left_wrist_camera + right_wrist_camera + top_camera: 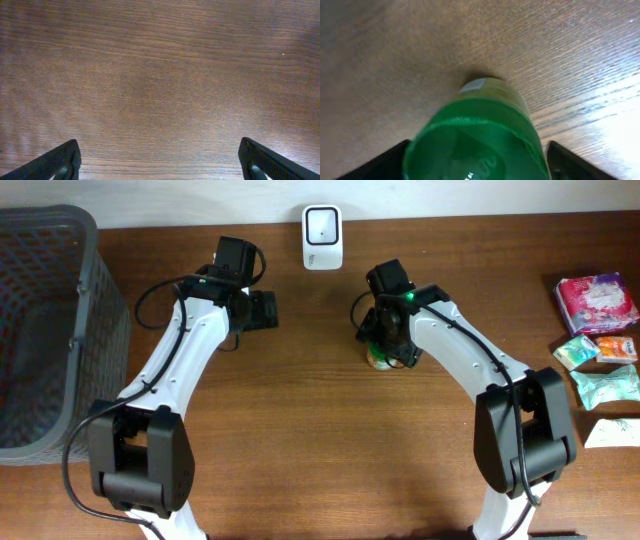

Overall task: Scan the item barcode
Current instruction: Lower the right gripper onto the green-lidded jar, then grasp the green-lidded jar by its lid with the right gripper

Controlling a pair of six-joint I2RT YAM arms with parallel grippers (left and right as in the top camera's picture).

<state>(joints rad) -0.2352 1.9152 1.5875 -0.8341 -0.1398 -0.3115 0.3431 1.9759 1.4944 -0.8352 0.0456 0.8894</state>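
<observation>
The item is a small jar with a green lid [475, 140], standing upright on the wooden table [320, 410]; a bit of it [378, 361] shows under the right arm in the overhead view. My right gripper [476, 162] is straight above it, open, one finger on each side of the lid. The left finger [387, 165] is against the lid and the right finger [570, 162] is a sliver off it. No barcode shows. The white scanner [322, 237] stands at the table's back edge. My left gripper [264, 310] hangs open over bare wood, its fingertips [55, 162] far apart.
A dark mesh basket [40, 330] fills the left side. At the right edge lie a pink packet [597, 302], small teal and orange packets [598, 350], a pale green pouch [610, 386] and a white one [612, 432].
</observation>
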